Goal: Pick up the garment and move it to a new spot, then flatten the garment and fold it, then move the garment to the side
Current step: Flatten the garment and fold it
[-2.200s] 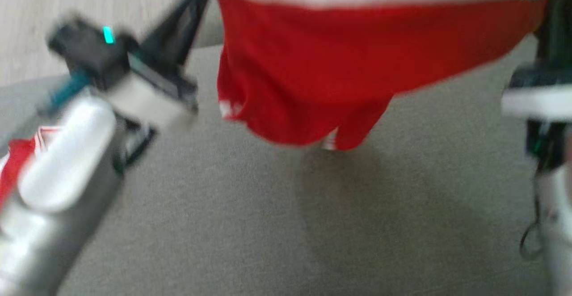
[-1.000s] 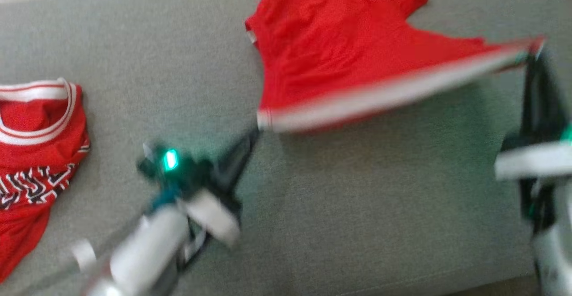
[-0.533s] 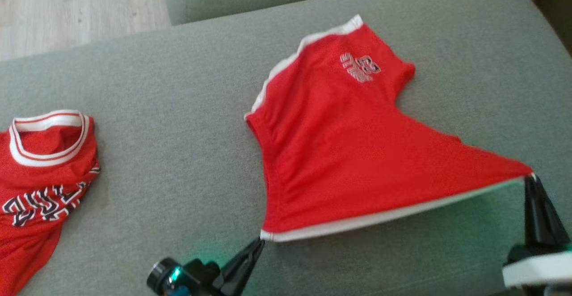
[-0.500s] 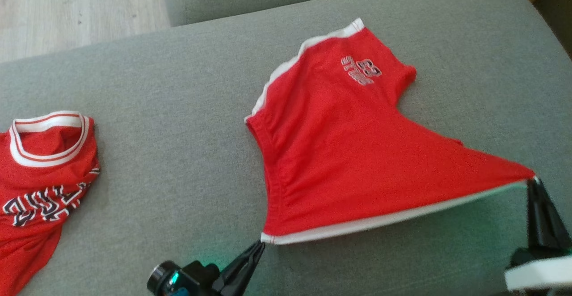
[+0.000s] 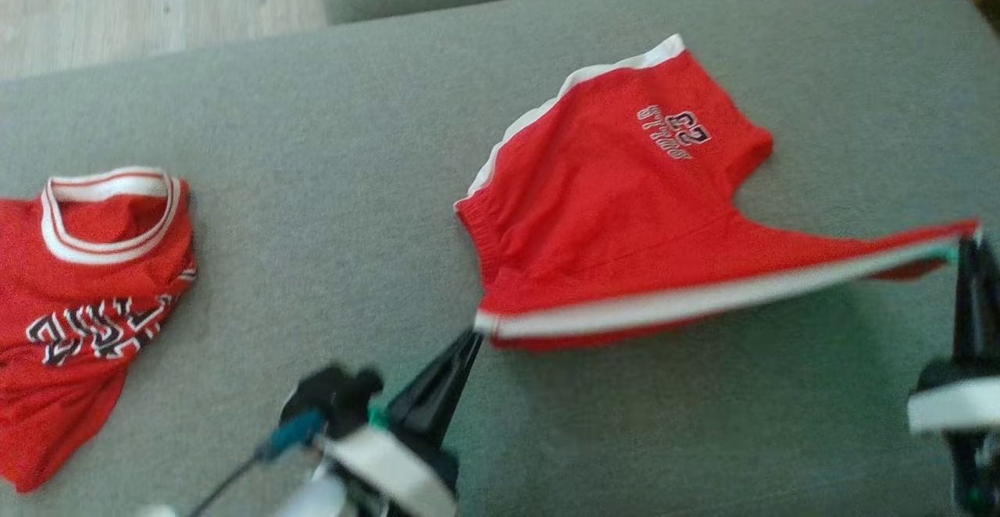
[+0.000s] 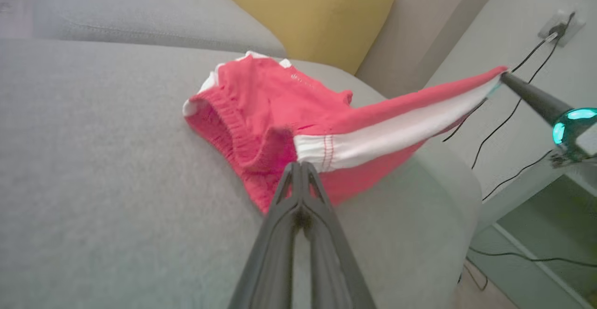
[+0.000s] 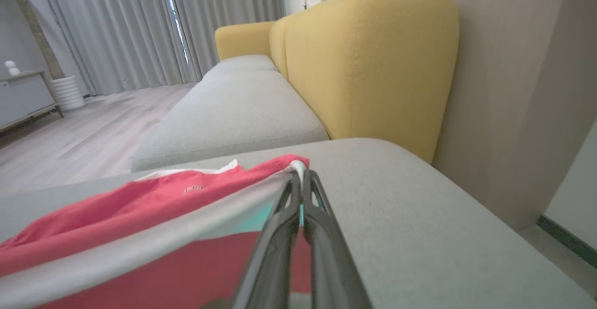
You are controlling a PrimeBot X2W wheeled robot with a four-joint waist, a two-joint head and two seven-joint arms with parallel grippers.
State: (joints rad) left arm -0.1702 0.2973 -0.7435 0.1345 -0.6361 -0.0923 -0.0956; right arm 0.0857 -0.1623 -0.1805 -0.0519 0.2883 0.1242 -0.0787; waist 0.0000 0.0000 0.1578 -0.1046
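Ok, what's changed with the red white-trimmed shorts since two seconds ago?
The red white-trimmed shorts, hanging in the air between both grippers two seconds ago, have come down: their far part lies on the grey sofa cushion, the near white edge held taut above it. Unchanged: left gripper and right gripper stay shut on its corners; the red jersey hasn't moved.

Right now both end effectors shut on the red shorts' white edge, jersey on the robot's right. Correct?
No: the jersey lies on the robot's left, per the head view. The left end effector and right end effector are both shut on the shorts at the white edge.
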